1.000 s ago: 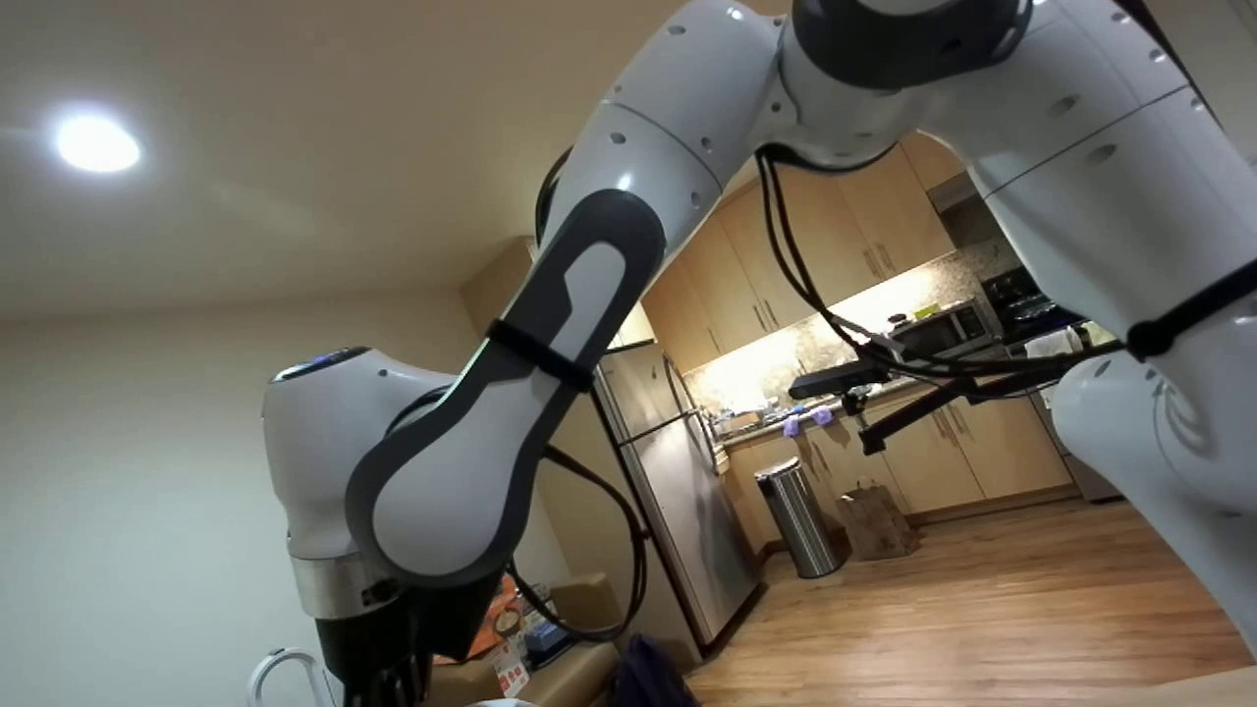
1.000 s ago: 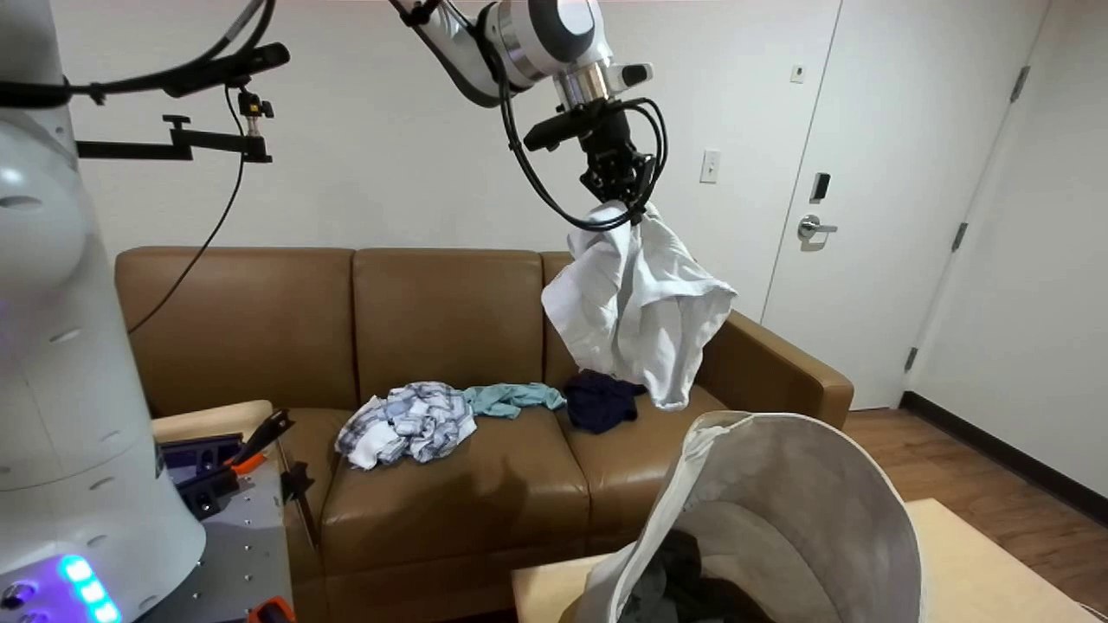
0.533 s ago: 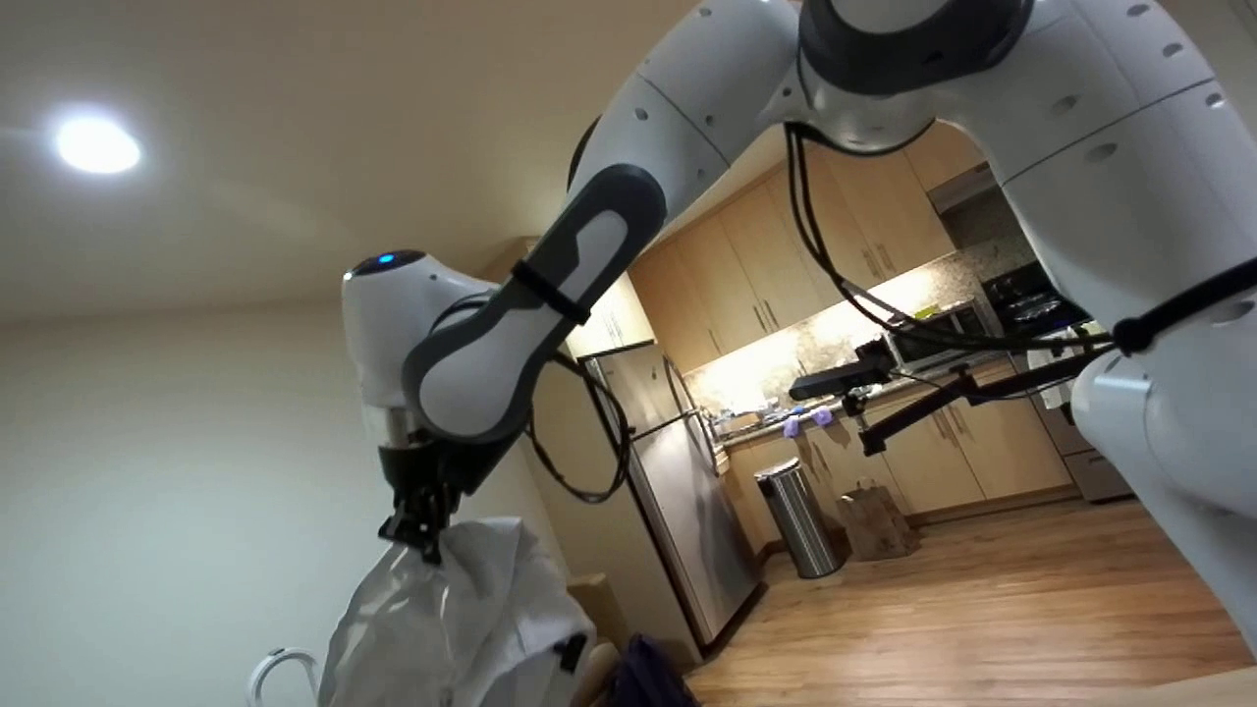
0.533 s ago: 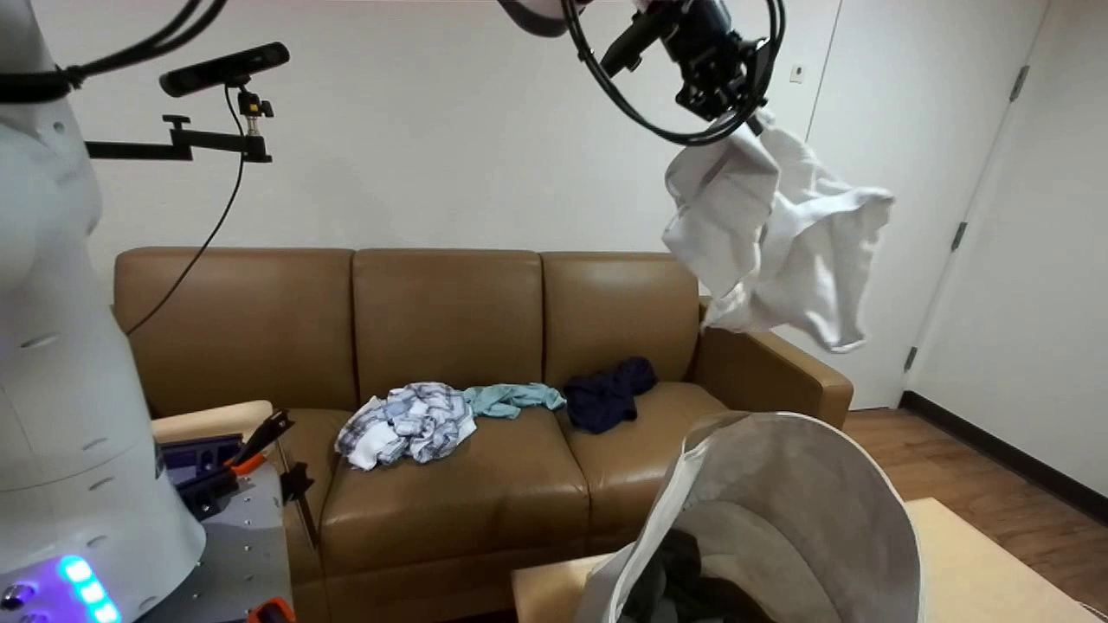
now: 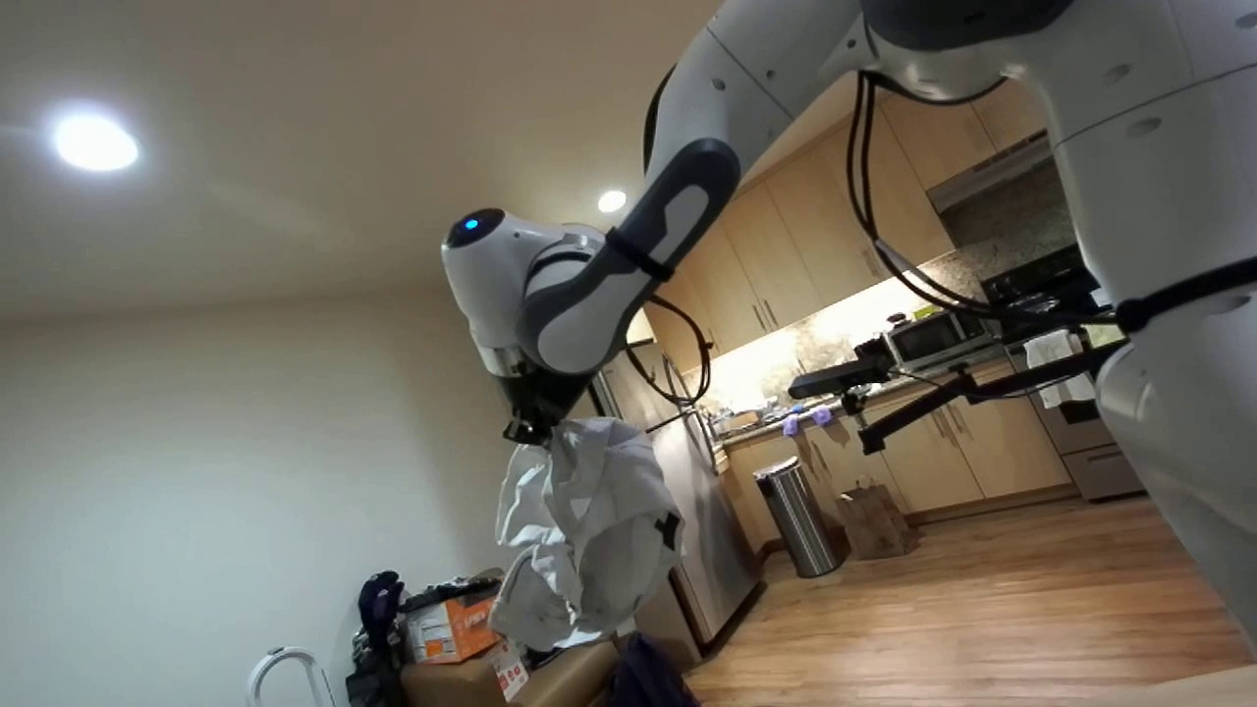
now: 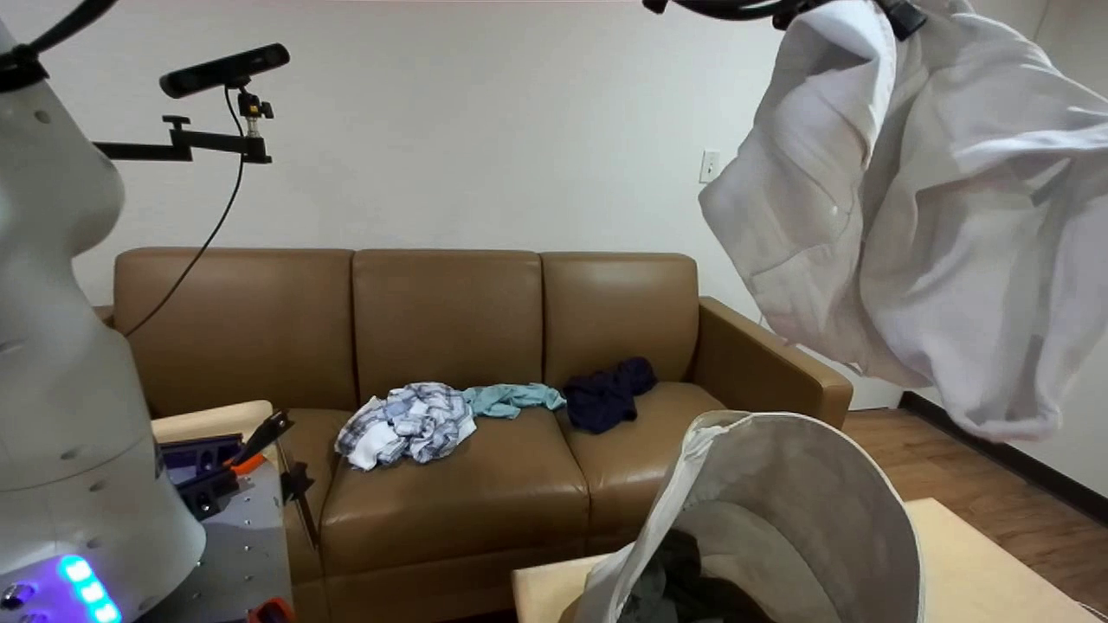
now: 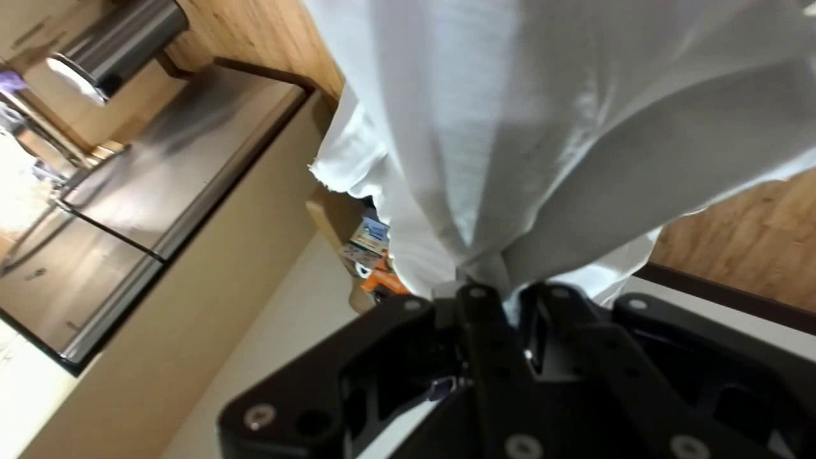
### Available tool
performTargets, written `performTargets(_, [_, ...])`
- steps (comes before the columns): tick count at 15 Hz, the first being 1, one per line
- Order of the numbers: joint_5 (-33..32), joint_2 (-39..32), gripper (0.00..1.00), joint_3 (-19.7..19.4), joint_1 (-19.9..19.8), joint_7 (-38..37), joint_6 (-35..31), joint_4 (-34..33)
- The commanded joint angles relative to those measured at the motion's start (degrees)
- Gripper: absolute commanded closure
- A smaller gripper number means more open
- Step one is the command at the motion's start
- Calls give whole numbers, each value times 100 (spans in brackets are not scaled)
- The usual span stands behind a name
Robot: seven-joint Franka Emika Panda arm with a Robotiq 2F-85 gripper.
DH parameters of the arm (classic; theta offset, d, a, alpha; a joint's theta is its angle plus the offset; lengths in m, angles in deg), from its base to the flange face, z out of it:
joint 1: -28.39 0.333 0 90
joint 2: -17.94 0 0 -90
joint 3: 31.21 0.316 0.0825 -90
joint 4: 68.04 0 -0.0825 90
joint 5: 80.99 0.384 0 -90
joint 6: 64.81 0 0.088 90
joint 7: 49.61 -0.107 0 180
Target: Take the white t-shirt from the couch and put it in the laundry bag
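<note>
The white t-shirt (image 6: pixel 978 225) hangs in loose folds in the air, at the upper right in an exterior view. It also shows in an exterior view (image 5: pixel 594 520) and fills the upper part of the wrist view (image 7: pixel 484 127). My gripper (image 7: pixel 500 290) is shut on a bunched part of it; the fingertips are partly hidden by cloth. The gripper also shows in an exterior view (image 5: pixel 535 430). The laundry bag (image 6: pixel 805 493) is pale, open and tilted, with dark clothes (image 6: pixel 684 588) inside. The shirt hangs above and to the right of its mouth in that view. The brown couch (image 6: pixel 446 320) is behind.
A plaid cloth (image 6: pixel 411 424), a teal cloth (image 6: pixel 512 400) and a navy cloth (image 6: pixel 606 396) lie on the couch. The bag is on a light wooden table (image 6: pixel 995 571). A camera on a bracket (image 6: pixel 225 69) stands out beside the arm. Tools lie by the base.
The arm has lifted and carried the shirt away from above the couch, up and to the right in an exterior view, nearer to that camera. The gripper stays shut on the shirt.
</note>
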Motion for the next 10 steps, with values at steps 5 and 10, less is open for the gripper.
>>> performTargets(5, [-895,628,93,62,-239,-2125,-268,2241])
performTargets(10, [-1153,723,93,90,-289,-3072,-696,3400])
